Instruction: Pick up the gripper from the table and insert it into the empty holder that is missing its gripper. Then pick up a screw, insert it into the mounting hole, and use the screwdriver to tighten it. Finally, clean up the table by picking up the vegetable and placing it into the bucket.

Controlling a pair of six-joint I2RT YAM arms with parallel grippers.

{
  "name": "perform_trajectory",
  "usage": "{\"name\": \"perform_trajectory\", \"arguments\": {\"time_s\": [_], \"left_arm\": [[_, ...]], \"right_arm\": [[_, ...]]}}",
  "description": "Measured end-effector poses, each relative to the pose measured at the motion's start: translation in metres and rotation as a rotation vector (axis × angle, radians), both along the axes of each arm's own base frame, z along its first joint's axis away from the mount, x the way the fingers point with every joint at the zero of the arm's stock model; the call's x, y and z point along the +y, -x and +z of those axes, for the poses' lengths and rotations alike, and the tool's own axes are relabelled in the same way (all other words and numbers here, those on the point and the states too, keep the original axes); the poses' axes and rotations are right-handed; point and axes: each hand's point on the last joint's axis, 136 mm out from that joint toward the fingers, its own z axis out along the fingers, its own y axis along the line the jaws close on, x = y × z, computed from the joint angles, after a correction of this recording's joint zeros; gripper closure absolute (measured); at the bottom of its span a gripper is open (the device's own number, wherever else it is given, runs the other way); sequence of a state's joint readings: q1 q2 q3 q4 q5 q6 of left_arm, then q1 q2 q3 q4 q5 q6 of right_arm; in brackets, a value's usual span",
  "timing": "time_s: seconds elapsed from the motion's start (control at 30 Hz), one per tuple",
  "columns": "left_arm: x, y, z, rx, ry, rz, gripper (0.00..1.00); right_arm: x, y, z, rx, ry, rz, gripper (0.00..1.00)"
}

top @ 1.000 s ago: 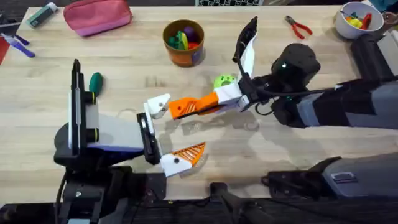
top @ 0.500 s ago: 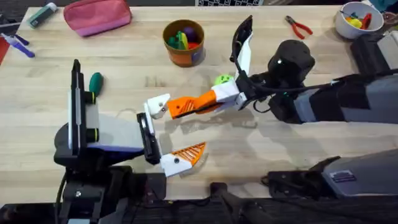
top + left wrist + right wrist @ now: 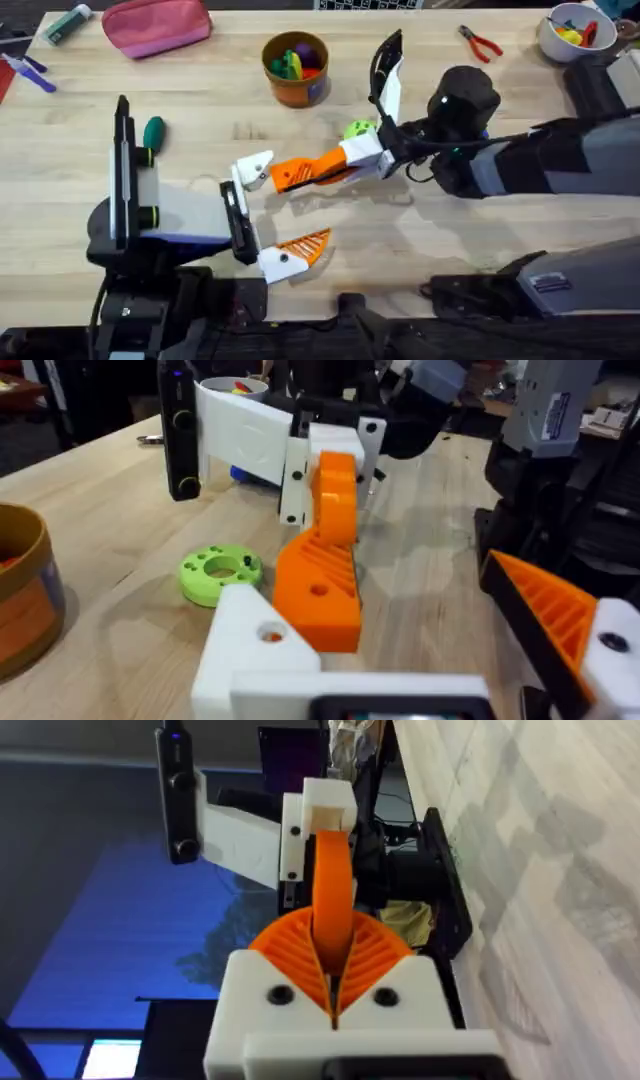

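Over the last second very little has been changed in the overhead view: the right arm's wrist has been drawn slightly toward the upper left of the frame, while the gripper (image 3: 305, 172) has been kept almost where it was, just right of centre. It is clamped by its right end in the right gripper (image 3: 362, 153), whose orange pads are seen closed around it in the right wrist view. Its other end is held against the empty holder (image 3: 255, 170), the upper white finger of the left gripper (image 3: 275, 215), whose fingers are spread wide apart. In the left wrist view the orange piece (image 3: 320, 575) is seen touching the white mount beside the mounting hole (image 3: 271, 633), which is uncovered, so the part is judged to be not yet seated. The small shift is read as fine alignment, with the insertion unfinished and the screw step ahead. The vegetable (image 3: 153, 131) lies on the table (image 3: 450, 240) at the left, well apart from the bucket (image 3: 296, 70) at upper centre; a green disc (image 3: 360, 129) sits just above the right gripper.
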State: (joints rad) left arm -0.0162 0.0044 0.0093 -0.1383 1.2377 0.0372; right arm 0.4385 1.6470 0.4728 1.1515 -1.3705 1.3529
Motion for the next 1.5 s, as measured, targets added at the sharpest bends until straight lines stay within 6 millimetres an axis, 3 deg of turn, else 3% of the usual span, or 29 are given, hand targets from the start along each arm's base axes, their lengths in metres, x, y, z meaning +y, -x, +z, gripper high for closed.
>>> {"name": "perform_trajectory", "arguments": {"time_s": [0.7,1.5], "left_arm": [[0.0,0.0,0.0,0.0,0.0,0.001,0.013],[0.0,0.0,0.0,0.0,0.0,0.0,0.013]], "right_arm": [[0.011,0.007,0.009,-0.039,-0.019,0.05,0.992],[0.011,0.005,0.003,0.014,0.009,0.041,0.992]]}}
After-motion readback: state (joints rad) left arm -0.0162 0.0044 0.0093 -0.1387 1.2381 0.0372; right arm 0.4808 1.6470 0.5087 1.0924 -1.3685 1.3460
